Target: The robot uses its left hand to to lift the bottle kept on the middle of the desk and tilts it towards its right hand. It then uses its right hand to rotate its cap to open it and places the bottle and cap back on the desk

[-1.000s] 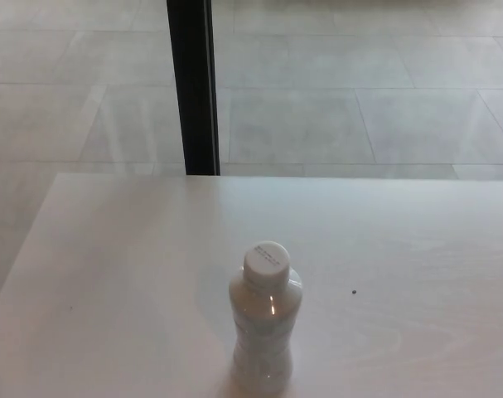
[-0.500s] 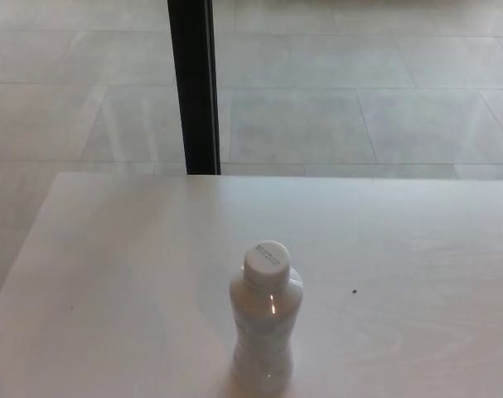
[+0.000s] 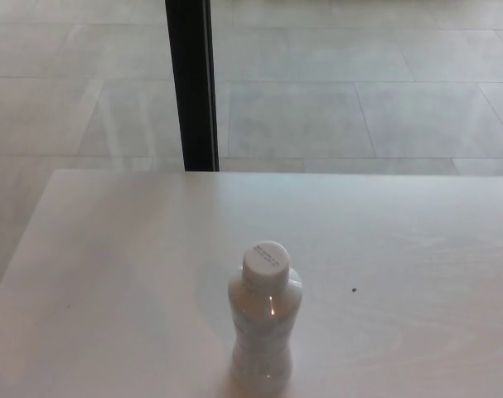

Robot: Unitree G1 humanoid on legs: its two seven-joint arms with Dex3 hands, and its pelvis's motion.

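A white plastic bottle [image 3: 264, 327] stands upright on the white desk [image 3: 135, 274], near the front edge and about the middle of its width. A white screw cap [image 3: 264, 263] sits closed on its neck. Neither of my hands shows in the head view, and nothing touches the bottle.
A black vertical post [image 3: 192, 83] rises behind the desk's far edge, left of centre. Beyond it lies a pale tiled floor [image 3: 359, 91]. A tiny dark speck [image 3: 354, 290] marks the desk to the right of the bottle.
The whole picture has shifted very slightly, so the camera moved a little. The bottle stands where it was.
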